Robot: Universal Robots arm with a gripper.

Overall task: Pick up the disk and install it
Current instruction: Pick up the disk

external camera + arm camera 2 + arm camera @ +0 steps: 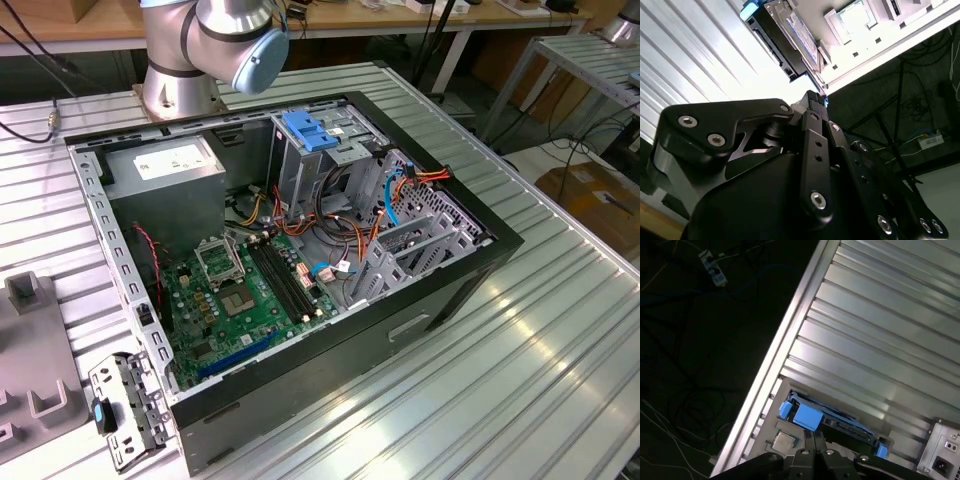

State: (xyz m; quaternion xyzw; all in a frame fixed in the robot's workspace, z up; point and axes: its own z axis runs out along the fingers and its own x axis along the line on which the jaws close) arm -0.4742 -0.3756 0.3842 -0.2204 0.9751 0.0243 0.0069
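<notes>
Hovering the gripper (815, 441) right at the disk (832, 422), which sits in the grey tray on the ribbed aluminium table (875, 340), close to the table's edge. The gripper is shut, and it doesn't have hold of anything. My take: square up on the disk's blue plastic sides, not the dark body. Then lift it level so it doesn't skid off the edge or snag.

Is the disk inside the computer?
No, in the first wrist view the disk sits in the grey tray on the ribbed table, close to its edge.
</notes>
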